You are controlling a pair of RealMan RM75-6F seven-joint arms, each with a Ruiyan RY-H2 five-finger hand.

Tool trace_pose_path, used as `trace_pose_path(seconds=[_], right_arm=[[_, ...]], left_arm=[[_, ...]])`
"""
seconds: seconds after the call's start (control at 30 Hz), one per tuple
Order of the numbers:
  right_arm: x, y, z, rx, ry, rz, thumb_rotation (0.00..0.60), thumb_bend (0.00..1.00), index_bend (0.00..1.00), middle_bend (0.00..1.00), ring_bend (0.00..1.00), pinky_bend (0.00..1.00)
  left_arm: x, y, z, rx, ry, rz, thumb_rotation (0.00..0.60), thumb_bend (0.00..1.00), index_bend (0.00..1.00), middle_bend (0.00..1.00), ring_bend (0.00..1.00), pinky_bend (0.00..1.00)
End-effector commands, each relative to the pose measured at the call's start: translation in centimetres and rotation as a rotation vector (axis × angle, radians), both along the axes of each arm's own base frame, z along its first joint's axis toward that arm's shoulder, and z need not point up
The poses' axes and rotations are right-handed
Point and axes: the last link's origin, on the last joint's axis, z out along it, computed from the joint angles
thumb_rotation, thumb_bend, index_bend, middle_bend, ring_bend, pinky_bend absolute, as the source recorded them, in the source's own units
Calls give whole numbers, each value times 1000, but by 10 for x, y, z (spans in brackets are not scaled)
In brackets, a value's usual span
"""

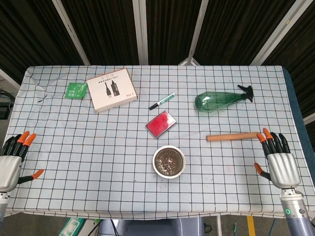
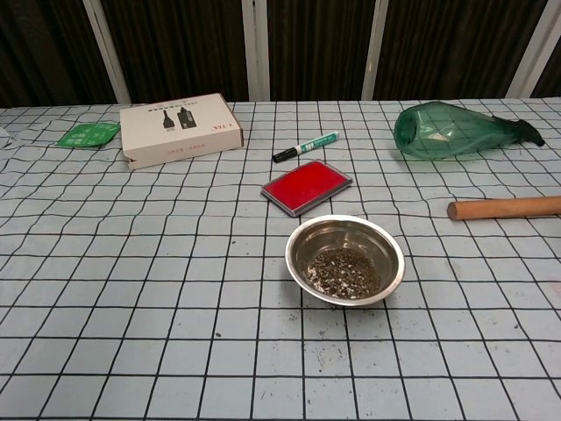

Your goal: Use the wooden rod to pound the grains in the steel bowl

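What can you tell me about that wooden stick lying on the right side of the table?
The wooden rod is a plain, smooth, light-brown cylinder lying flat on the checked tablecloth, running roughly left to right. It sits below the green bottle and to the right of the steel bowl, apart from both. The right hand has its fingertips seemingly close to the rod's right end in the head view, but whether they touch cannot be told.

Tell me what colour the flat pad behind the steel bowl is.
Red, in a dark frame; clearest in the chest view.
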Motion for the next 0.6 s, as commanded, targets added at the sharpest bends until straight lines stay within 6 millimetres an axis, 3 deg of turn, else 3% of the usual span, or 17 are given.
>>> trace_pose_path(seconds=[0.03,0.3,0.6], right_arm=[[5,-17,-5,6,14,11,600,299,86,94,72,0],[17,-56,-33,77,103,49,600,299,298,274,238,0],[25,-91,-74,139,146,33,600,299,318,288,249,0]], left_arm=[[1,1,0,-1,-9,-1,600,95,0,0,0,0],[1,1,-1,-11,-7,3,600,95,0,0,0,0],[0,3,0,-18,-25,13,600,95,0,0,0,0]])
